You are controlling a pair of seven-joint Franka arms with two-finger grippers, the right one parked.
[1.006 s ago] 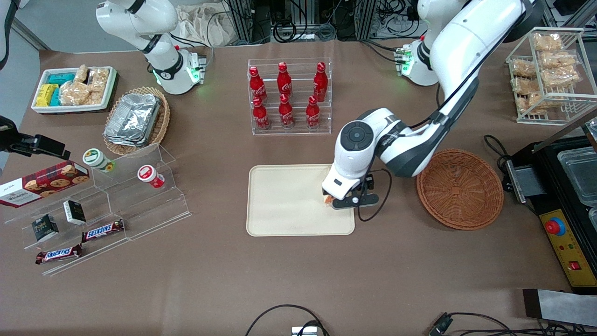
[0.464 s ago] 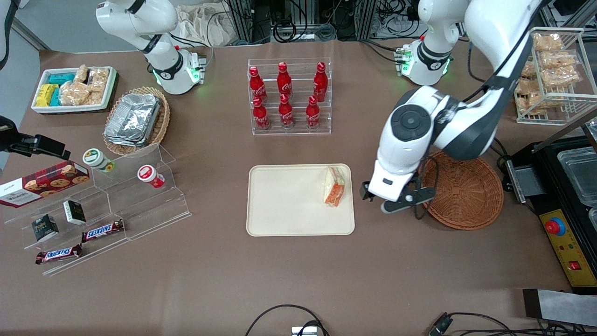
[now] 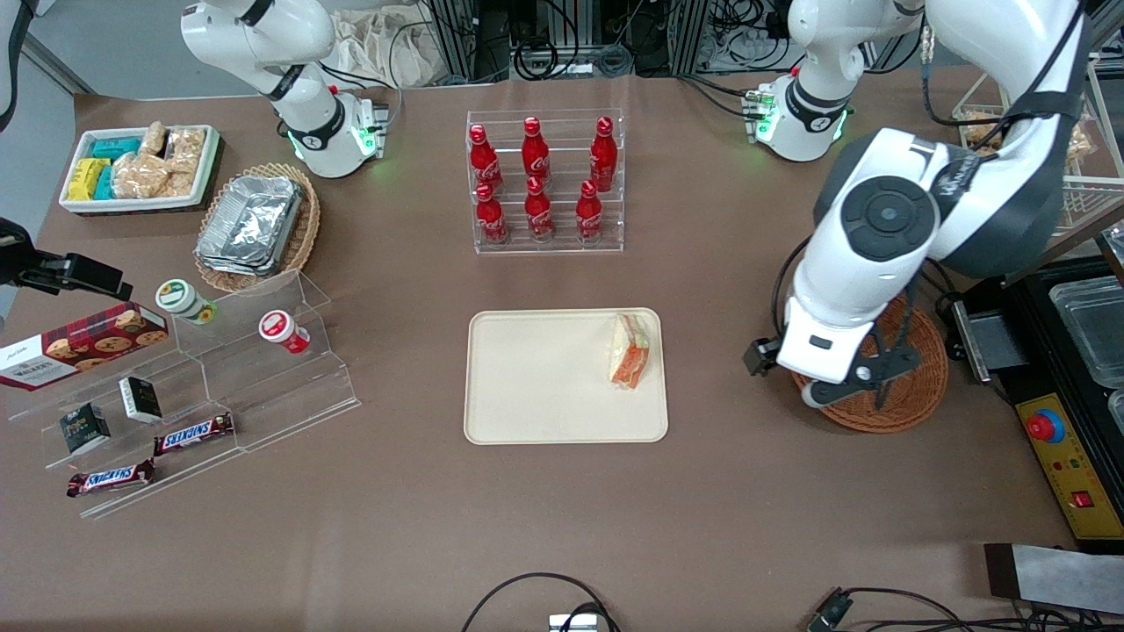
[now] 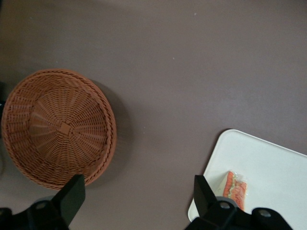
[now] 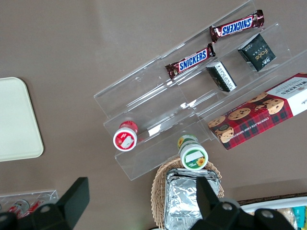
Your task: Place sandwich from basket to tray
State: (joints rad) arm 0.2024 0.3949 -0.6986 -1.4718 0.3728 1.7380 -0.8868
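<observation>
I see the sandwich [image 3: 630, 354] resting on the tray [image 3: 527, 386]; my end effector [image 4: 136, 191] hangs wide open, empty, above the basket [image 3: 913, 399] rim.

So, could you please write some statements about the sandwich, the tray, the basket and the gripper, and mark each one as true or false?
1. The wrapped triangular sandwich lies on the flat cream-beige rectangular tray. True.
2. The round reddish-brown wicker basket holds a second sandwich. False: nothing lies in it.
3. The left arm's gripper is shut on the sandwich. False: it is open, holds nothing, and hangs above the table between the basket and the tray.
4. The sandwich lies at the tray's end toward the working arm. True.
5. The basket stands on the tray. False: it stands on the table beside it, apart.
</observation>
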